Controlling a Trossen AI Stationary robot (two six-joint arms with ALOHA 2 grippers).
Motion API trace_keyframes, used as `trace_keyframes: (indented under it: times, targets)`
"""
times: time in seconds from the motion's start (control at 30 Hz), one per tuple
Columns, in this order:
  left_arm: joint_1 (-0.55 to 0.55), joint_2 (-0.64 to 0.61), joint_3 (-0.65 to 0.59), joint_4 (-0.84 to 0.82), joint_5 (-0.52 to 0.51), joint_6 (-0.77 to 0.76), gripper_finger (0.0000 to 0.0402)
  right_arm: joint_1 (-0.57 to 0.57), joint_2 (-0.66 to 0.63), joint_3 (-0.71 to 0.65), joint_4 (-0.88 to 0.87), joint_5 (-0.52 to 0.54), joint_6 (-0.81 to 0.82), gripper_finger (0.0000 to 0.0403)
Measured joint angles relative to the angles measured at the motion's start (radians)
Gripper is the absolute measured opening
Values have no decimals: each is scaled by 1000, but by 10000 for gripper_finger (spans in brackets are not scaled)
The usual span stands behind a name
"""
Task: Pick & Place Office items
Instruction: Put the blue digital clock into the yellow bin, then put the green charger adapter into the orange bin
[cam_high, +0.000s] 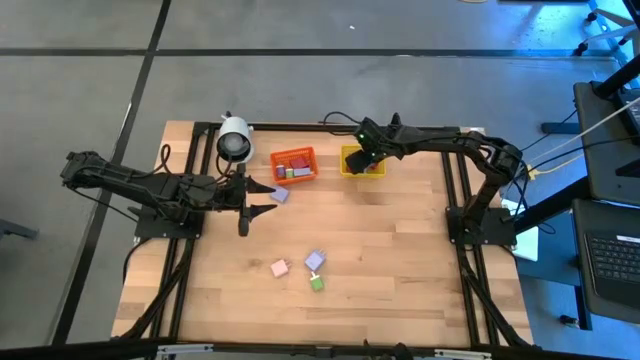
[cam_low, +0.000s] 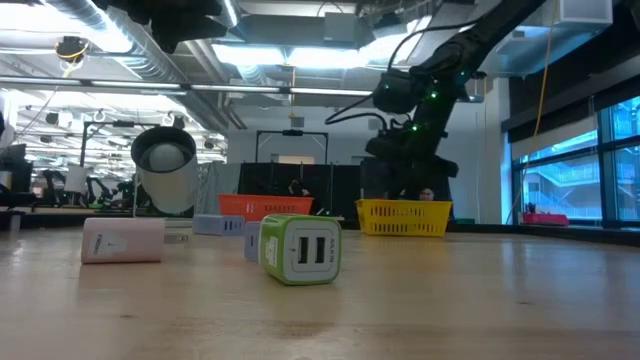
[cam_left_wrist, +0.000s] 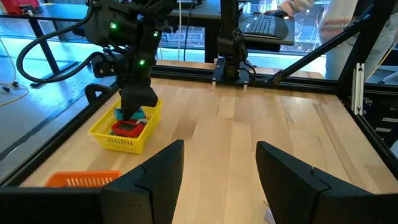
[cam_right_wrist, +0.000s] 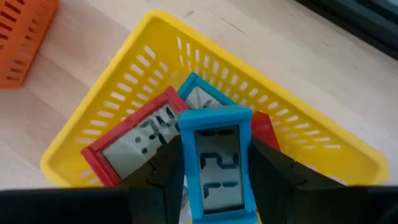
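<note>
**Blue digital clock held over the yellow bin; chargers waiting on the surface**

Nearest the front edge of the wooden surface (cam_high: 400, 290), three small plug-in USB chargers are seen lying loose: a green charger (cam_low: 299, 249) with two ports facing the low camera, a pink charger (cam_low: 123, 240) to one side of it, and a lilac charger (cam_high: 315, 260) just behind the green one. These appear to be hard plastic blocks, light and rigid, with smooth and probably slippery faces. A hold across two flat opposite sides, low on the body, is judged safest; the rounded corners would likely let the block twist out.

Farther back, the left gripper (cam_high: 257, 197) is seen hovering well above the surface with its fingers partly open and nothing between them. Another lilac block (cam_high: 280, 194) lies on the surface below. A white cylindrical camera-like object (cam_high: 234, 141) stands near the back edge.

At the back, an orange mesh bin (cam_high: 294, 165) holds a few small items. Beside it stands the yellow mesh bin (cam_right_wrist: 112, 106). The right gripper (cam_right_wrist: 214, 171) is positioned directly over this bin, closed narrowly on a blue digital clock (cam_right_wrist: 216, 163), gripped by its two side edges with the display facing the wrist camera. Below it, a red digital clock (cam_right_wrist: 134, 143) and a teal-framed one already lie inside. The clocks look light and stiff, but their display windows could scratch or crack, so the frame edges are the better place to be held.
</note>
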Motion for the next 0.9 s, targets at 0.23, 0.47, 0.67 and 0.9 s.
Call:
trace_keyframes:
  times: [0.23, 0.47, 0.67, 0.9]
  targets:
    - [0, 0, 0, -2, 0, 0, 196, 8, 0, 0, 10, 0, 0, 207]
    - [0, 0, 0, -3, 0, 0, 196, 8, 0, 0, 9, -43, -16, 178]
    - [0, 0, 0, -3, 9, 0, 196, 8, -6, 3, 6, -44, -25, 211]
    - [0, 0, 0, -3, 35, 0, 196, 7, -49, 56, -2, -45, -57, 256]
